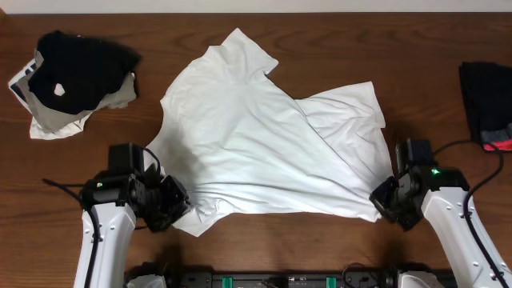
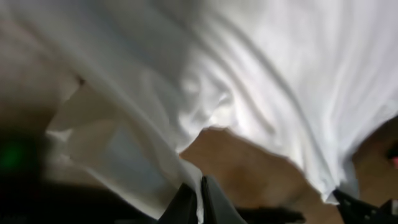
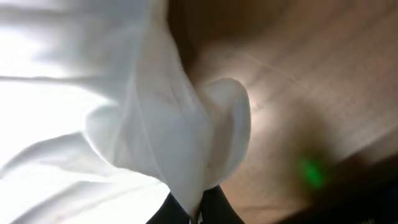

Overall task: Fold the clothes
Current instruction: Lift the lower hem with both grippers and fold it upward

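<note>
1. The white T-shirt (image 1: 264, 144) lies spread across the middle of the worktop (image 1: 336, 32). It sits skewed, with one sleeve pointing to the far side and its hem along the near side.
2. The left claw (image 1: 178, 210) is clamped on the shirt's near-left hem corner. In the left wrist view the fingers (image 2: 186, 208) are pressed together, with a thin fold of white cloth (image 2: 261, 93) pinched between them.
3. The right claw (image 1: 382, 200) is clamped on the near-right hem corner. In the right wrist view a gathered tuck of the fabric (image 3: 155, 124) runs down into the closed fingertips (image 3: 214, 208).
4. Edges: the near hem runs in a shallow, wrinkled line from one claw to the other. On the right, one layer of the shirt lies across another along a slanting crease.
5. A black garment with a white spot (image 1: 80, 64) sits at the far left on top of a pale cloth (image 1: 52, 120), apart from the shirt's left edge.
6. A black garment with red trim (image 1: 486, 104) lies at the right edge of the worktop, well apart from the shirt.
7. Open room: bare wood shows between the shirt and each of the side garments. More shows along the far edge, and in a strip on the near side between the two arms.
</note>
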Robot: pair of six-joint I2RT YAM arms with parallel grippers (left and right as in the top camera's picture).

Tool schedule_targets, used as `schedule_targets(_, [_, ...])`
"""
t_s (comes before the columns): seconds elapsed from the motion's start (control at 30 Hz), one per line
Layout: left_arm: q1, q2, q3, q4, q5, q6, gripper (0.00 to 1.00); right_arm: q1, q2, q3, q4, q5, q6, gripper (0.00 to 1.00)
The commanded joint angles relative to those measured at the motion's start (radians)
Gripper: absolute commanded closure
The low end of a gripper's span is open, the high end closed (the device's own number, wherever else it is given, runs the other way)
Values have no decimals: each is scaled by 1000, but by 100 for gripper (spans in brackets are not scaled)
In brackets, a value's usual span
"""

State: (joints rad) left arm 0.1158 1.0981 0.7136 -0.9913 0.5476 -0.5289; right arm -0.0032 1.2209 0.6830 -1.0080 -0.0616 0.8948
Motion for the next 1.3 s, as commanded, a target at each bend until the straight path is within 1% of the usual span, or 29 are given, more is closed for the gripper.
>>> schedule_targets(0.0, [-3, -6, 20, 84, 53, -38, 94, 3, 3, 24, 37, 27, -11, 94])
schedule_targets(0.1, [-3, -6, 20, 196, 55, -80, 94, 3, 3, 24, 91, 20, -11, 94])
schedule_targets(0.2, [-3, -6, 20, 300, 52, -83, 94, 3, 3, 24, 154, 5, -11, 94])
schedule_targets(0.37, [-3, -1, 20, 400, 7, -105, 94, -4, 3, 24, 236, 5, -9, 93])
schedule_targets(0.53, [-3, 0, 20, 434, -150, -105, 94, -11, 3, 24, 284, 17, -9, 93])
schedule_targets(0.63, [-3, 0, 20, 461, -237, -105, 94, -11, 3, 24, 310, 39, -9, 94])
schedule_targets(0.8, [-3, 0, 20, 496, -370, -105, 94, -11, 3, 24, 344, 73, -8, 93])
schedule_targets(1.03, [-3, 5, 20, 533, -462, -105, 94, -11, 3, 24, 364, 119, -8, 92])
schedule_targets(1.13, [-3, 22, 20, 571, -467, -105, 94, -11, 3, 24, 380, 137, -9, 92])
schedule_targets(1.27, [-3, 54, 20, 620, -467, -105, 94, -11, 3, 24, 425, 137, -9, 98])
